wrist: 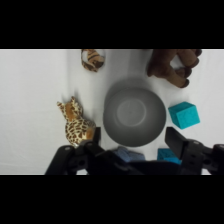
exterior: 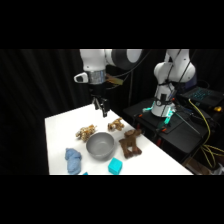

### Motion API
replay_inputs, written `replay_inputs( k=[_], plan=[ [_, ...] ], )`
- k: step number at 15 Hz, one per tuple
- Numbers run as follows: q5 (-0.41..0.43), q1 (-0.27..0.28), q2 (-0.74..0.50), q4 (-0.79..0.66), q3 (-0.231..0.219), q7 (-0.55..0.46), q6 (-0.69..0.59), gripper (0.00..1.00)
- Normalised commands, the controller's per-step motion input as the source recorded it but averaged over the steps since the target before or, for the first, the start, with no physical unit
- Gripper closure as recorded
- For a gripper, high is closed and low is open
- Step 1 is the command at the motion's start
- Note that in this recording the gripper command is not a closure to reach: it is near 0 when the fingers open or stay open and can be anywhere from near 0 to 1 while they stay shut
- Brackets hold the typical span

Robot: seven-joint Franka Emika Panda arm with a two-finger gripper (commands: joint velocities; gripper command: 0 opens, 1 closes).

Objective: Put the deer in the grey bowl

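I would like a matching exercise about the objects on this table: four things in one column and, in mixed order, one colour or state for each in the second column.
Things:
1. grey bowl
2. deer
3. small block
4. spotted plush toy

Descriptions:
A. teal
B. dark brown, lying beside the bowl on the table
C. tan with dark spots
D. empty inside

Right pairs: 1-D, 2-B, 3-A, 4-C
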Motion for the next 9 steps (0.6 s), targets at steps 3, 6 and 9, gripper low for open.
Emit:
replay_inputs(
  k=[3,6,9],
  plan=[
    [-0.052,-0.001,-0.07,-0.07,0.026,0.09,0.0,0.0],
    [-0.063,0.028,-0.2,-0.25,0.038,0.21,0.05,0.0],
    [-0.006,0.051,-0.3,-0.45,0.056,0.25,0.17,0.0]
  ],
)
